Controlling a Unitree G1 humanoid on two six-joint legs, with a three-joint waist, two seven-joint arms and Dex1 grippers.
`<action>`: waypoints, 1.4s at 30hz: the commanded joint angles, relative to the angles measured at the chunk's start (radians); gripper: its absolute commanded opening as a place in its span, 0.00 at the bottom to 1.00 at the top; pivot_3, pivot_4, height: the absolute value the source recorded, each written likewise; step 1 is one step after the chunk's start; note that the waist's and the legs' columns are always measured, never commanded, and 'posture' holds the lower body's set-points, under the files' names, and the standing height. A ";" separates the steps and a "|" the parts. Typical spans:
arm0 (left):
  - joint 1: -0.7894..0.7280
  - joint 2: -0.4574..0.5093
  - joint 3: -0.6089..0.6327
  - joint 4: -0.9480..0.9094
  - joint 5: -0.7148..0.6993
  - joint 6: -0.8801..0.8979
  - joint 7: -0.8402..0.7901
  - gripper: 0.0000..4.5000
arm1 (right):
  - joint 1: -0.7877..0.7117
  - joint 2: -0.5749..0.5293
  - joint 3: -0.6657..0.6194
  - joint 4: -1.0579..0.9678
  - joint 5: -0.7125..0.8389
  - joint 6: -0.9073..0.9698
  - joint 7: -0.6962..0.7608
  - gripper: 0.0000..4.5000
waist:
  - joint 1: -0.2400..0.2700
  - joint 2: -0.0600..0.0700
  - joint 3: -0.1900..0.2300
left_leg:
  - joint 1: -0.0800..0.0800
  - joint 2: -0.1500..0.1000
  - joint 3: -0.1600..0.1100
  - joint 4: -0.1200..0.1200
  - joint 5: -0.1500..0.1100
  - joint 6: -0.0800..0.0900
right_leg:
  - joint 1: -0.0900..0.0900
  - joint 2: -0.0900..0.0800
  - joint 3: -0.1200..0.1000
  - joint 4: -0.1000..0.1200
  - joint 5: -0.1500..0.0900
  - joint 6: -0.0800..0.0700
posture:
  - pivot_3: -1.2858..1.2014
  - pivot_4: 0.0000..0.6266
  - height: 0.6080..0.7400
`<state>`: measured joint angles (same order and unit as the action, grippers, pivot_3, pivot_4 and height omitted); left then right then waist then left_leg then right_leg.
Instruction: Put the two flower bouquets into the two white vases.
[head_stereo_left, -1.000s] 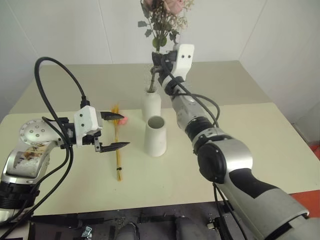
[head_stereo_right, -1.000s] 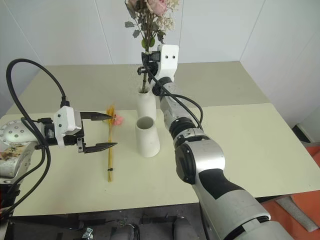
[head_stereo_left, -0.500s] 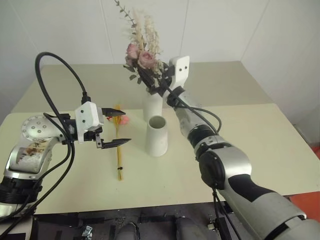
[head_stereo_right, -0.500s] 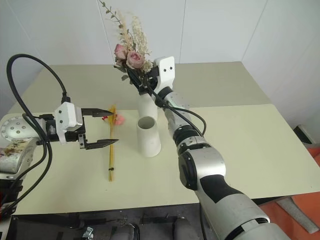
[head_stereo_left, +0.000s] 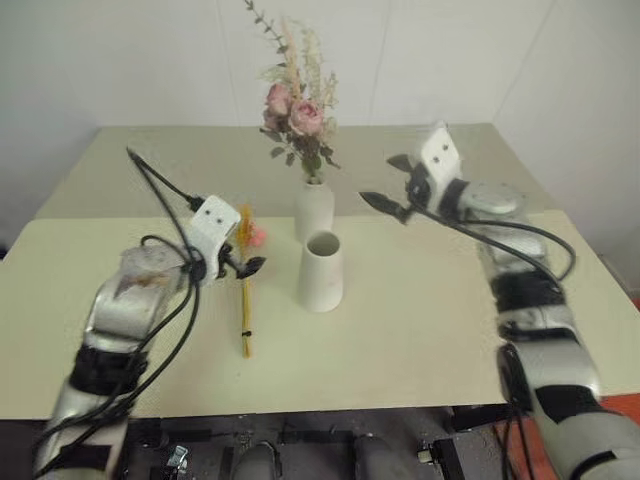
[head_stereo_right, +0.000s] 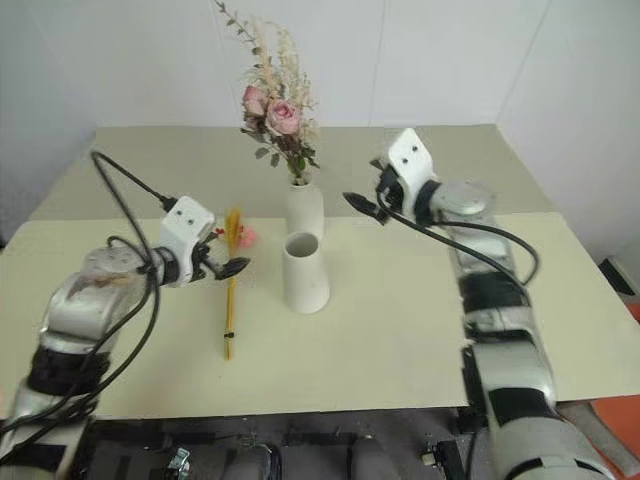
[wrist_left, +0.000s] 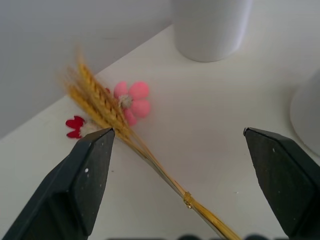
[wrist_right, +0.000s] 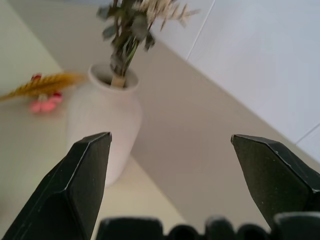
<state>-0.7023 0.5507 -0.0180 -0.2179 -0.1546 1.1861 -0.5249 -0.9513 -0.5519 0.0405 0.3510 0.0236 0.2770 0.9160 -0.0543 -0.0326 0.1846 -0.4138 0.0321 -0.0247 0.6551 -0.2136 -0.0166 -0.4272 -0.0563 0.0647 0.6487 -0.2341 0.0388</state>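
I'm keeping my left gripper (wrist_left: 177, 145) spread wide and tipped down toward the table (head_stereo_left: 430, 330), its two black fingers standing to either side of the slim yellow bunch (wrist_left: 107, 107) — I judge that's the stance for pinching the stalks, since this bouquet is lying flat and not yet in a vase. My right gripper (head_stereo_right: 365, 185) is also gaping, holding nothing, hanging in the air to the right of the bottle-shaped vase (head_stereo_right: 304, 208); the pink rose bunch (head_stereo_right: 272, 112) is standing upright in that narrow neck, so I take that half of the job as done and the right arm as simply staying clear. The cone vase (head_stereo_right: 305, 270) is sitting empty, just in front of the bottle vase and beside the yellow stalks, ready to take them. The head views are giving me the layout — both vases, both arms, the stalks running toward me along the table left of the cone vase. What they aren't giving me is detail: the left wrist view is showing the grain-like golden heads, a small pink flower (wrist_left: 132, 100), a red scrap next to it, and a tie around the stalks lower down. The right wrist view is showing the rose stems entering the bottle vase's mouth.
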 joint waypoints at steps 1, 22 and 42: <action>-0.097 -0.037 -0.008 0.007 0.038 0.260 0.121 1.00 | 0.015 -0.142 -0.012 -0.247 0.058 0.255 0.104 0.99 | 0.005 0.000 0.000 | 0.000 0.000 0.000 0.002 0.000 0.001 | 0.000 0.000 0.000 0.000 0.000 0.000 | 0.52 0.24 1.00; -0.155 -0.128 0.026 0.243 -0.061 0.428 0.200 0.58 | 0.195 -0.494 -0.146 -0.717 0.385 0.750 0.185 1.00 | 0.019 0.000 0.000 | 0.004 -0.002 0.001 0.003 -0.001 0.001 | 0.004 -0.002 0.001 -0.001 0.000 0.000 | 0.52 0.24 1.00; -0.251 -0.172 0.343 0.164 -0.118 -0.110 0.271 0.01 | 0.626 -0.580 -0.578 -0.810 0.526 0.584 0.280 1.00 | 0.044 -0.001 0.000 | 0.000 -0.002 0.001 0.005 -0.001 0.001 | 0.003 -0.003 0.001 -0.002 0.000 0.001 | 0.52 0.24 1.00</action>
<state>-0.9042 0.3621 0.2569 0.0245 -0.2205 1.1782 -0.2197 -0.3250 -1.1041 -0.4546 -0.4431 0.5359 0.9124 1.1600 -0.0106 -0.0335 0.1847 -0.4140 0.0300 -0.0237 0.6603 -0.2144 -0.0156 -0.4243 -0.0590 0.0655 0.6464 -0.2337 0.0402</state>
